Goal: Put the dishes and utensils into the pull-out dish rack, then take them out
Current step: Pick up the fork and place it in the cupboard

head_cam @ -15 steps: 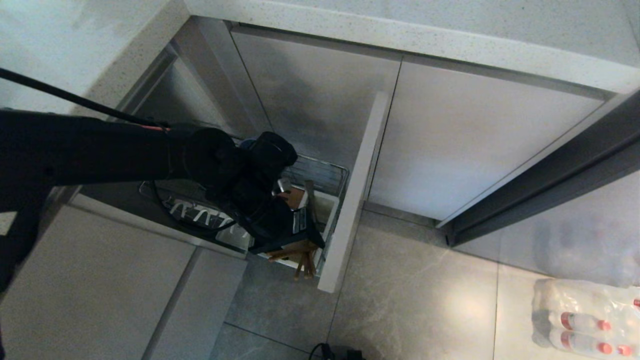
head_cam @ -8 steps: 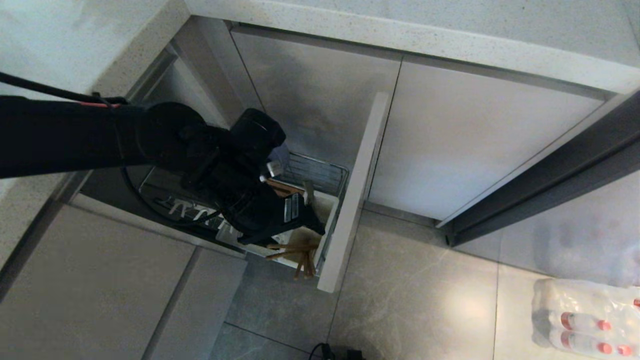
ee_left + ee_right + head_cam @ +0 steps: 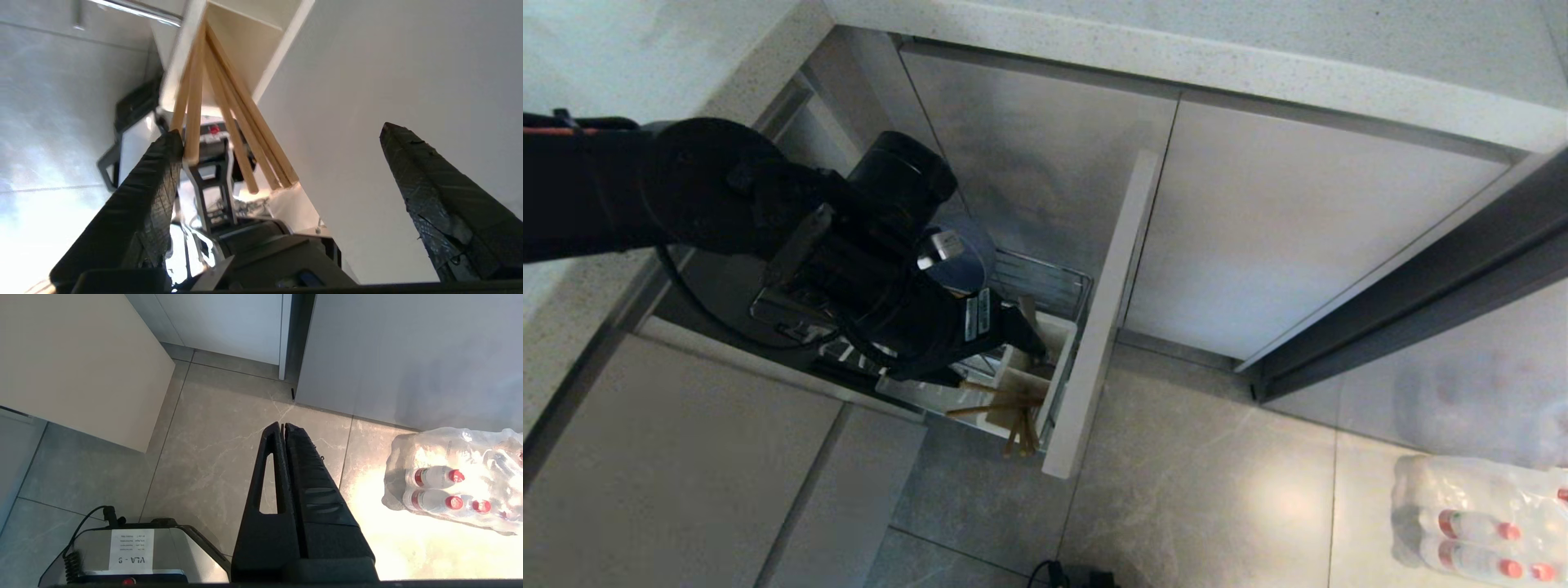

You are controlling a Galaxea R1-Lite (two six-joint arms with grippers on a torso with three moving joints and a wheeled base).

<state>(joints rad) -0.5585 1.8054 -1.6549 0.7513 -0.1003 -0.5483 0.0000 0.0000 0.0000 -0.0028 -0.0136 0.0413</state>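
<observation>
My left gripper (image 3: 282,134) hung over the pull-out dish rack (image 3: 1045,286), its fingers spread wide and holding nothing. The chopsticks (image 3: 229,106) stood in the white utensil caddy (image 3: 1021,384) at the rack's front corner, tilted, their free ends fanning outward past its rim. My right gripper (image 3: 284,426) stayed clenched shut, empty, above the floor tiles (image 3: 212,433).

Dish rack (image 3: 1045,286) mostly behind arm
</observation>
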